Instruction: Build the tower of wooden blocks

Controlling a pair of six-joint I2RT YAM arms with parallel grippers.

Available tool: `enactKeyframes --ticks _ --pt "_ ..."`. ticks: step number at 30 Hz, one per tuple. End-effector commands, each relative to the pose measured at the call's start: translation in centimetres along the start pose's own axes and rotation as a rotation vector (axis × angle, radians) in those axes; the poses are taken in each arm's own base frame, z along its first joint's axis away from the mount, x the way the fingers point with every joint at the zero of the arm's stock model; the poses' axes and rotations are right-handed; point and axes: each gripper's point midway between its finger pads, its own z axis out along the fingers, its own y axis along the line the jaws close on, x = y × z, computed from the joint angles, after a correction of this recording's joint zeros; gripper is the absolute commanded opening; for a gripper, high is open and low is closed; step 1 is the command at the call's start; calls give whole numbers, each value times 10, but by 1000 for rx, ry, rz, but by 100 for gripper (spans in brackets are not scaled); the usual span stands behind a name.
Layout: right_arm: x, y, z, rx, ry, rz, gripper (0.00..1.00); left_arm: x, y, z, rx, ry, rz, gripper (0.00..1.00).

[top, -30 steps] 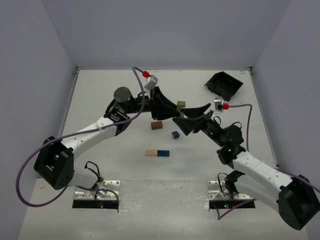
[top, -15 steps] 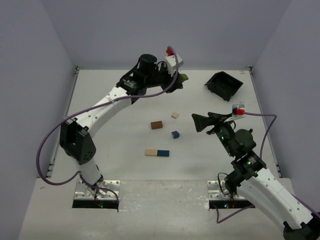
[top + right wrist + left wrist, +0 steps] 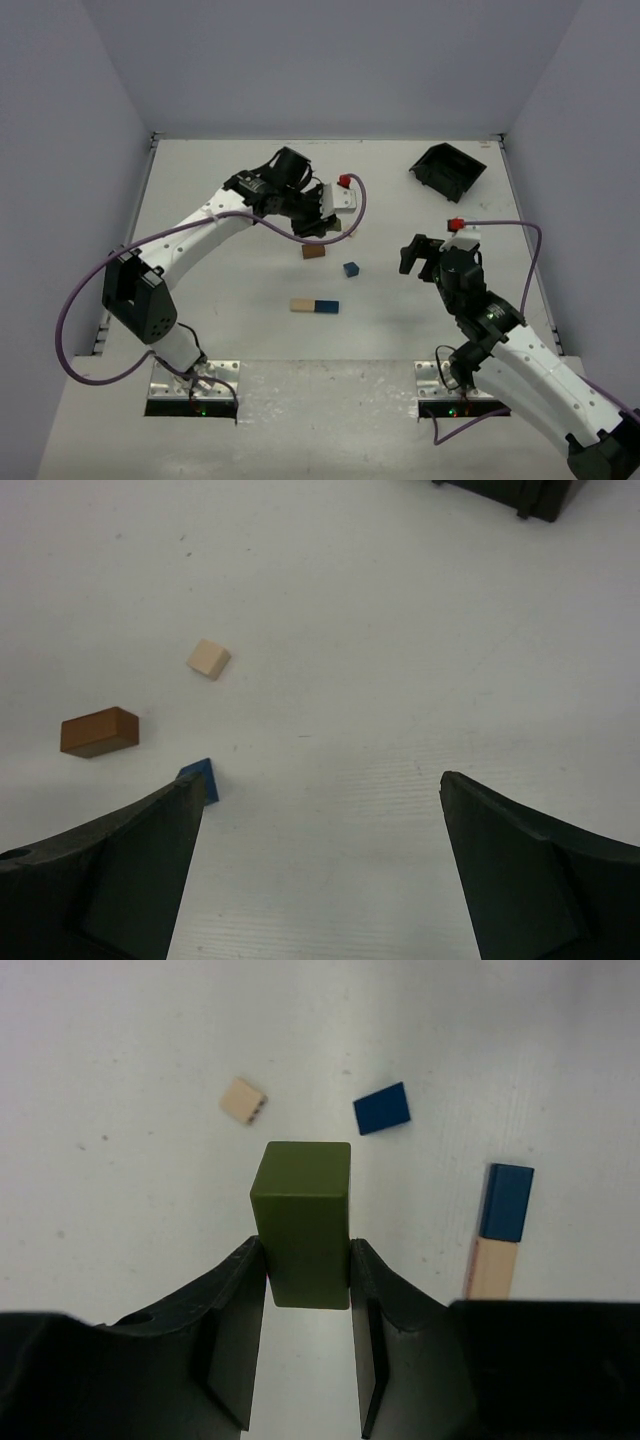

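Left wrist view: shows the left pincer (image 3: pixel 303 1252) pinching an olive green block (image 3: pixel 300 1215) by two opposite sides, long axis pointing away from the fingers and clear of the worktop (image 3: pixel 120 1040), likely to leave the end face free for setting down. Finds nothing stacked yet: only a blue block (image 3: pixel 506 1202) and a tan block (image 3: pixel 491 1268) lying flat and touching end to end near the front middle, probably as the base course. Shows a tan cube (image 3: pixel 243 1100), a small blue block (image 3: pixel 382 1108) and a brown block (image 3: pixel 314 251) scattered apart behind that pair, seemingly for later courses. Shows the right pincer (image 3: pixel 322 785) spread wide and empty over bare worktop on its own side, apparently to clear the carrying arm's path. Places a black bin (image 3: pixel 448 170) well apart, at the far right corner.
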Motion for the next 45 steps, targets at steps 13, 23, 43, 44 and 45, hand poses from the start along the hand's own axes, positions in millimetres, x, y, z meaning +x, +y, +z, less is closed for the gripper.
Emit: enactKeyframes --ticks 13,23,43,44,45 --pt "-14 -45 -21 253 10 -4 99 65 -84 45 154 269 5 0" --pt "-19 -60 -30 316 -28 -8 99 104 -111 53 135 371 -63 0" --pt "-23 -74 -37 366 -80 1 99 97 -126 61 146 438 -12 0" --pt "-25 -74 -38 365 -85 3 99 97 -127 61 151 441 -9 0" --pt "-25 -74 -38 362 -88 3 99 98 -128 63 148 451 -3 0"
